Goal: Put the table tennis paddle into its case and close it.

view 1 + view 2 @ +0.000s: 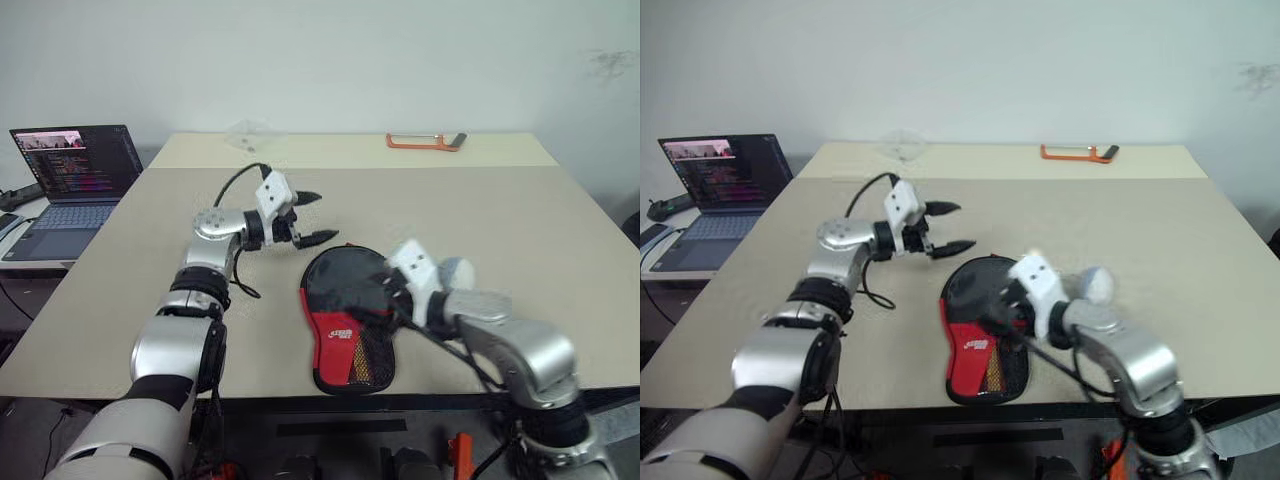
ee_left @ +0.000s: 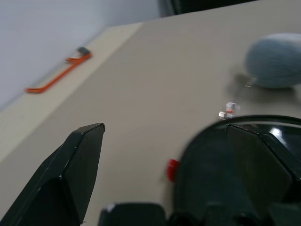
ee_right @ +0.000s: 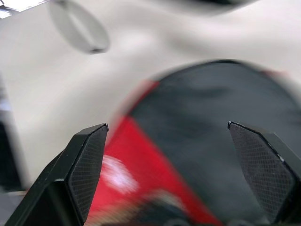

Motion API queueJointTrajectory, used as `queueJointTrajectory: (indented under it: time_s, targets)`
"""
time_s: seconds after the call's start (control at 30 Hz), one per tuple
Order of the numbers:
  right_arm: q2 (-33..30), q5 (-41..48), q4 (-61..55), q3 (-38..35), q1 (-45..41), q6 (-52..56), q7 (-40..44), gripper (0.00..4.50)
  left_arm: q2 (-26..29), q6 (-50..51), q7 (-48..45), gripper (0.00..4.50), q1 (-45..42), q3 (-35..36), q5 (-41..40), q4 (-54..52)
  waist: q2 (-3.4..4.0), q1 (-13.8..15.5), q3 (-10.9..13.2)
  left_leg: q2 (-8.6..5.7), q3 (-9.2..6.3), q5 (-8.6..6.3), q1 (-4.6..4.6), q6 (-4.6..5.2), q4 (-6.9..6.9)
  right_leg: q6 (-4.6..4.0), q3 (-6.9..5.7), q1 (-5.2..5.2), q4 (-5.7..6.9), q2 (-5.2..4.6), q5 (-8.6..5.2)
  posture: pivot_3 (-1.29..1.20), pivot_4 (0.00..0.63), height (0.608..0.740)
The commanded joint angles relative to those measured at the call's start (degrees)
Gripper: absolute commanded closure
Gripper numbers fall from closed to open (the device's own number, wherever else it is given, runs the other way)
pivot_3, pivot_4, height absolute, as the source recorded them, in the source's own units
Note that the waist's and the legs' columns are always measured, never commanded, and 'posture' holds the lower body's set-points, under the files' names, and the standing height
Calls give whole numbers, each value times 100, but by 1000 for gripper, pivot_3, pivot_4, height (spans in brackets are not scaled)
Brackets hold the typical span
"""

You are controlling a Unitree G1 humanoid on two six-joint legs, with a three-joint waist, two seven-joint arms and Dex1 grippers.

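Right gripper, nearest the camera, hangs just over the paddle-shaped black fabric case with red lower part and white logo, fingers spread wide, grasping nothing. Left gripper is beside the case's rounded top, also released and empty. Case lies flat near the table's front edge and looks shut; the paddle itself cannot be seen, presumably inside. Risk: if the zipper is not fully run, the soft pouch could gape; a careless push could slide it off the edge.
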Motion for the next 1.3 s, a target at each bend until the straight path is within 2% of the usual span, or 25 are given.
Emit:
queueJointTrajectory:
  time_s: [0.03, 0.17, 0.33, 0.5, 0.77, 1.0, 1.3]
  targets:
    - [-407, 321, -309, -607, -201, 105, 141, 0, -35, 128, -477, 20, 189, -105, -208, -538, 0, -3, 0, 2, 0, -1, 1, 1, -1, 0, 1, 0, 2, 1, 0, 0, 150, 740]
    - [-985, 103, -167, -1096, -162, -7, -113, 0, -183, 630, -1048, 20, 533, -278, -378, -940, 1, -19, 1, 4, 7, -1, 2, 3, -2, -1, 6, 0, 3, 3, 0, 0, 150, 740]
    - [-1152, -26, 66, -1420, 24, -6, -502, 0, -389, 561, -842, 20, 617, -576, -135, -863, 0, -9, 1, 4, 7, -1, 2, 4, 1, -1, 4, 3, 3, 1, 0, 0, 150, 740]
    - [-672, -218, 315, -1631, -79, 265, -1279, 0, -614, 410, -478, 20, 589, -702, 31, -331, 0, -15, 1, 3, 14, 0, 8, 4, 1, -1, 13, 4, 10, 0, 0, 0, 150, 740]
    - [192, -174, 205, -1288, -11, 573, -1895, 0, -744, 136, -269, 20, 580, -921, 321, 148, 0, -9, 1, 1, 16, 0, 12, 5, 1, -1, 18, 2, 20, 0, 0, 0, 150, 740]
    - [166, -422, 643, -1141, 399, 195, -2133, 0, -694, -5, -156, 20, 569, -945, 441, 302, 0, -5, 0, 0, 17, 0, 16, 5, 1, -1, 19, 5, 21, 0, 0, 0, 150, 740]
    - [-23, -502, 862, -842, 649, -63, -2015, 0, -726, 46, -274, 20, 636, -973, 473, 299, 0, -12, 0, 1, 18, -1, 29, 6, 1, -1, 20, 14, 23, 1, 0, 0, 150, 740]
